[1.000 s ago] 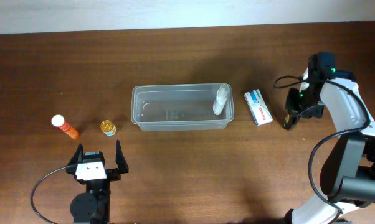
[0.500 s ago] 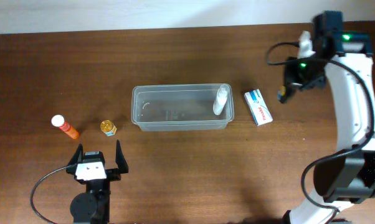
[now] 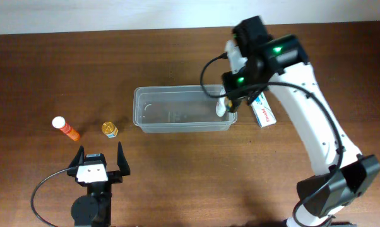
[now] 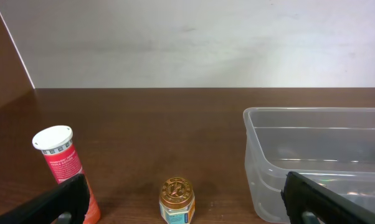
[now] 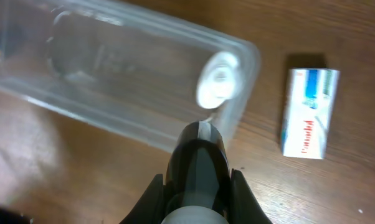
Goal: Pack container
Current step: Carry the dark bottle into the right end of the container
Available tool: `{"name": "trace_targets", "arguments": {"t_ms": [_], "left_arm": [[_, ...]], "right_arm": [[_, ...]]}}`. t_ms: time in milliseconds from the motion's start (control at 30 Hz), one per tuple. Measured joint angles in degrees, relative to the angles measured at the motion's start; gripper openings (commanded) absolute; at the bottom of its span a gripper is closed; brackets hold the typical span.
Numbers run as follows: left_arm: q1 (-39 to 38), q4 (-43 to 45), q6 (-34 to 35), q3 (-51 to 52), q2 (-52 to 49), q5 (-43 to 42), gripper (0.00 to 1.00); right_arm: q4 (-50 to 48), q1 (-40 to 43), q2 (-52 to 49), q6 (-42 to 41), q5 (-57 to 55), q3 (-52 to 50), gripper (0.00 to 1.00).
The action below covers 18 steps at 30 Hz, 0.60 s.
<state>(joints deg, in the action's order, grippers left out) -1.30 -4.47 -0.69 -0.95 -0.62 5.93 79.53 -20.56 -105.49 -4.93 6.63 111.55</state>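
The clear, see-through plastic rectangular tub with rounded corners (image 3: 177,89) is sitting upright on the dark wooden table (image 3: 177,183). Its open mouth is facing up and its long axis is running left to right, parallel to the table's far edge. It is lying between a small jar and a carton.

It is holding one thing: a small white bottle (image 3: 223,101), leaning against the tub's right end wall with its cap uppermost. The tub's walls are glossy and transparent, letting the wood show through, and a raised rim is running all round.

Just off the tub's right end, not touching it, a small white-and-blue carton (image 3: 262,109) is lying flat. Off the tub's left end a little jar with a gold lid (image 3: 110,129) is standing. Farther out on that side is an orange tube with a white cap (image 3: 65,128).

My right jaws are hanging over the tub's right end, close by the bottle, closed on a small dark object. My left jaws are spread wide, gripping nothing, nearer me than the tub's left end and well apart from it.
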Motion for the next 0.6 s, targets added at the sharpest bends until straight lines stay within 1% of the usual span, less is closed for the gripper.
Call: {"name": "trace_targets", "arguments": {"t_ms": [67, 200, 300, 600], "left_arm": [[0.00, 0.00, -0.02, 0.00, 0.00, 0.00, 0.99], [0.00, 0.00, 0.00, 0.00, 0.00, 0.00, 0.99], [0.00, 0.00, -0.02, 0.00, 0.00, 0.00, 0.99], [0.00, 0.00, -0.02, 0.00, 0.00, 0.00, 0.99]], "right_arm": [[0.00, -1.38, 0.02, -0.07, -0.02, 0.00, 0.15], [-0.87, -3.37, 0.02, -2.73, -2.36, -0.04, 0.16], [-3.74, -4.44, 0.13, -5.01, -4.74, -1.40, 0.16], [-13.09, -5.53, 0.22, -8.35, -6.86, -12.20, 0.16]]}}
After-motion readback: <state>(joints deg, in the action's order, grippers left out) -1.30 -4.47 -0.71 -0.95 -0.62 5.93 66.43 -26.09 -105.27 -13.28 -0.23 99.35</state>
